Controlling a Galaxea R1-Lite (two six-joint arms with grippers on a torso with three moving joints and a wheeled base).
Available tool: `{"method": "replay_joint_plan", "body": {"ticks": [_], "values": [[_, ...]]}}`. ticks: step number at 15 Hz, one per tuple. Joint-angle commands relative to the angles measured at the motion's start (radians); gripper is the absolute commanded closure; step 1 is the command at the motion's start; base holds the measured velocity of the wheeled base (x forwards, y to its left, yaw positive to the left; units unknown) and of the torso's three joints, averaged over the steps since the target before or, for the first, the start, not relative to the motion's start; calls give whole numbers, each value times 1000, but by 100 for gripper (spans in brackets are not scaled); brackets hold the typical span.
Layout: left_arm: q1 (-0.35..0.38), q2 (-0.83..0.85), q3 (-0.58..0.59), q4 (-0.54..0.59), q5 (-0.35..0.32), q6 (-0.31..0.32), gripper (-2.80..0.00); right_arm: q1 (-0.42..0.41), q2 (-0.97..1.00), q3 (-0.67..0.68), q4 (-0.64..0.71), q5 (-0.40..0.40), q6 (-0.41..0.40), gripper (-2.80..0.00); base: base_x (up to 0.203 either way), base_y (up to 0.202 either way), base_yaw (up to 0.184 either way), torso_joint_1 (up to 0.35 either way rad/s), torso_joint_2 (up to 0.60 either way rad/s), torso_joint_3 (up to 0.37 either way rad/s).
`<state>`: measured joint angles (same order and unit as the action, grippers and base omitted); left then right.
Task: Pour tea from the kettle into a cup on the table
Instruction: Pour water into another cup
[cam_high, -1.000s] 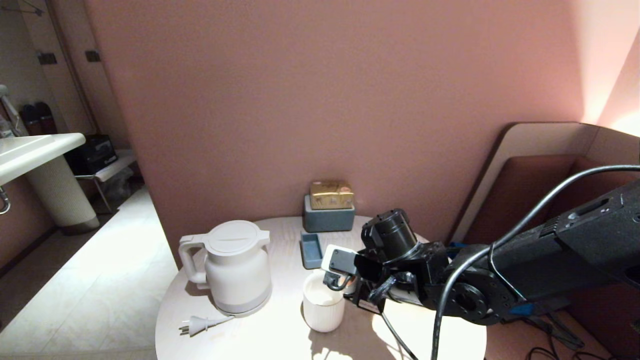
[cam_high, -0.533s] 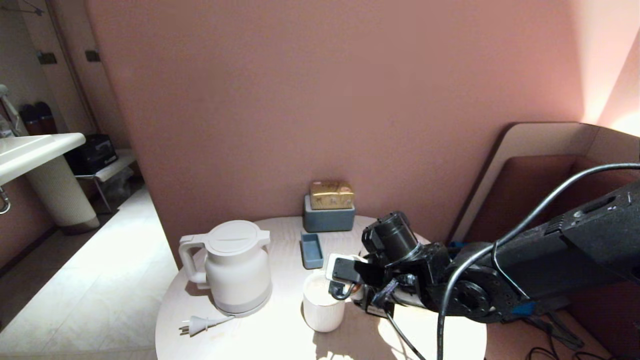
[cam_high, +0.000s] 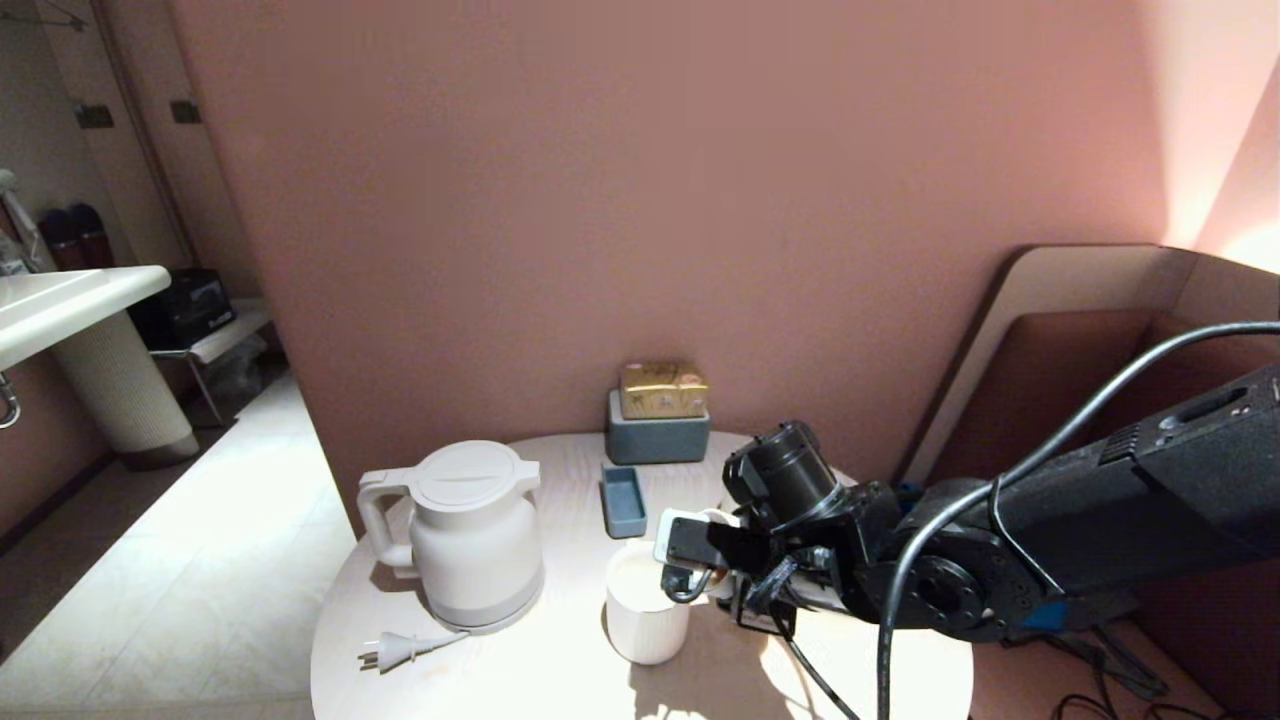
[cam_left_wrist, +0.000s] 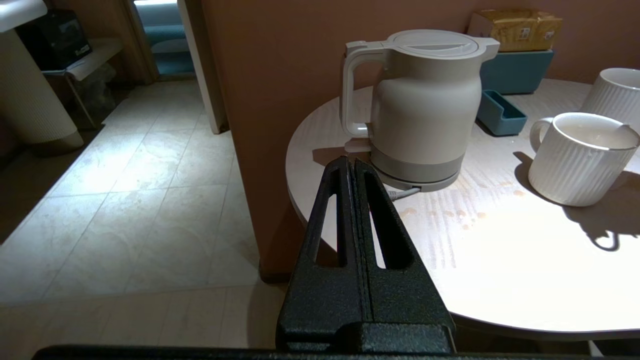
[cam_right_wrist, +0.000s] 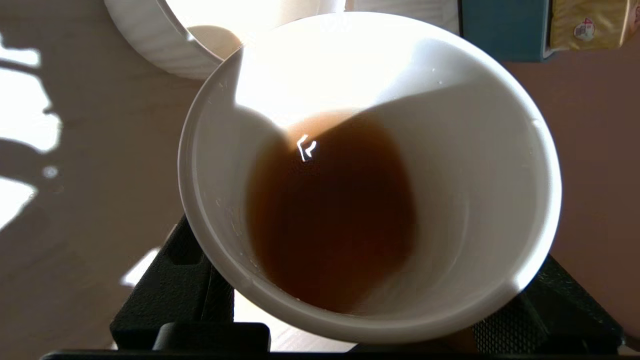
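Cup (cam_right_wrist: 370, 175): small, white, no handle, held between the black fingers (cam_right_wrist: 175, 280) of the right gripper (cam_high: 722, 570); one finger shows at each side of the cup's lower wall in the right wrist view, so the gripper is clamped on it. Inside, tea (cam_right_wrist: 330, 215): brown-orange, shallow, pooled toward one side of the bowl, so the cup seems tilted. The cup's base is clear of the table.

Just beside the gripper, toward the kettle: white ribbed mug (cam_high: 647, 605), handle showing in the left wrist view (cam_left_wrist: 580, 157). Its rim lies close against the held cup's rim in the right wrist view. The held cup (cam_left_wrist: 612, 95) is beyond the mug, toward the wall.

Kettle (cam_high: 465, 535): upright on its grey base, lid on, well to the gripper's left past the mug, handle turned away from the gripper. Its plug (cam_high: 385, 652) lies loose on the table (cam_high: 540, 680) in front of it. Small drops of liquid (cam_left_wrist: 462, 215) on the tabletop near the kettle's base.

Beyond the gripper, by the wall: blue-grey box (cam_high: 657, 435) with a yellow packet (cam_high: 662, 388) on top; a small blue tray (cam_high: 623, 498) in front of it.

Left gripper (cam_left_wrist: 354, 165): off the table's edge on the kettle's handle side, fingers pressed together, holding nothing.
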<state>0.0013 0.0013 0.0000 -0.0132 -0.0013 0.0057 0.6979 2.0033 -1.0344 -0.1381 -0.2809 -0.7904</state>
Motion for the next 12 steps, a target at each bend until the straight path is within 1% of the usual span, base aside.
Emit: {"method": "replay_joint_plan", "body": {"ticks": [1, 2, 6, 9, 12], "values": [[0, 0, 0, -1, 0, 0, 0, 0, 17, -17, -2, -3, -14, 0, 0, 0, 0, 0, 0, 0], [0, 0, 0, -1, 0, 0, 0, 0, 18, -26, 7, -3, -16, 0, 0, 0, 0, 0, 0, 0], [0, 0, 0, -1, 0, 0, 0, 0, 23, -111, 113, -21, -16, 0, 0, 0, 0, 0, 0, 0], [0, 0, 0, -1, 0, 0, 0, 4, 31, -144, 186, -60, -42, 0, 0, 0, 0, 0, 0, 0], [0, 0, 0, -1, 0, 0, 0, 16, 60, -181, 199, -69, -44, 0, 0, 0, 0, 0, 0, 0]]}}
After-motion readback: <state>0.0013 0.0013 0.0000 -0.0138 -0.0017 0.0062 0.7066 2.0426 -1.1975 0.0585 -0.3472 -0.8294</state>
